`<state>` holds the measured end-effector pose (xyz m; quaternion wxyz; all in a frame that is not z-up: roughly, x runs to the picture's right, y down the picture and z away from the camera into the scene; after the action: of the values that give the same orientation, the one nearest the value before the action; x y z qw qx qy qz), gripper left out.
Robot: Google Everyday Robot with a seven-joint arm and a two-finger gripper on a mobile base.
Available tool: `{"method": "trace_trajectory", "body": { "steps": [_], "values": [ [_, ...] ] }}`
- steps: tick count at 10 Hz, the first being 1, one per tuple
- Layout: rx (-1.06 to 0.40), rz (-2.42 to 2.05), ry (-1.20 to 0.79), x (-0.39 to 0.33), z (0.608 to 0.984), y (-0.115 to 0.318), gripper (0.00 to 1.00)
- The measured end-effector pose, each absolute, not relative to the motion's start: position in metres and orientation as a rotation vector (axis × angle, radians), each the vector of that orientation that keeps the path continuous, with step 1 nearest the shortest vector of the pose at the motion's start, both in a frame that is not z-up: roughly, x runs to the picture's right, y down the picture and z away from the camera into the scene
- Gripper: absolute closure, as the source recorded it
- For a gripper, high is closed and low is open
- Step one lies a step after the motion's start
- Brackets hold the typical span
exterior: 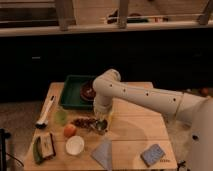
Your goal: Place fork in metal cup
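Observation:
My gripper hangs from the white arm, which reaches in from the right. It points down at the middle of the wooden table. Directly under it is a small grey shiny thing that looks like the metal cup. It stands at the right end of a dark, speckled packet. The fork does not show; it is hidden or too slim to pick out by the gripper.
A green tray with a dark bowl sits behind. A white-handled brush, translucent green cup, orange, white bowl and green item lie to the left. A grey cloth and blue sponge lie in front.

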<state>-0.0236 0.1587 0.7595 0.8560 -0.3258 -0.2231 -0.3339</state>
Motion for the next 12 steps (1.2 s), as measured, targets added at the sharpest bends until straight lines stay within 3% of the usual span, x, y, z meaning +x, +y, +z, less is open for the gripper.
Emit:
{"method": "trace_trajectory", "body": {
  "steps": [12],
  "values": [
    [-0.752,-0.665,-0.497,-0.015,0.753,0.172,1.0]
  ]
}}
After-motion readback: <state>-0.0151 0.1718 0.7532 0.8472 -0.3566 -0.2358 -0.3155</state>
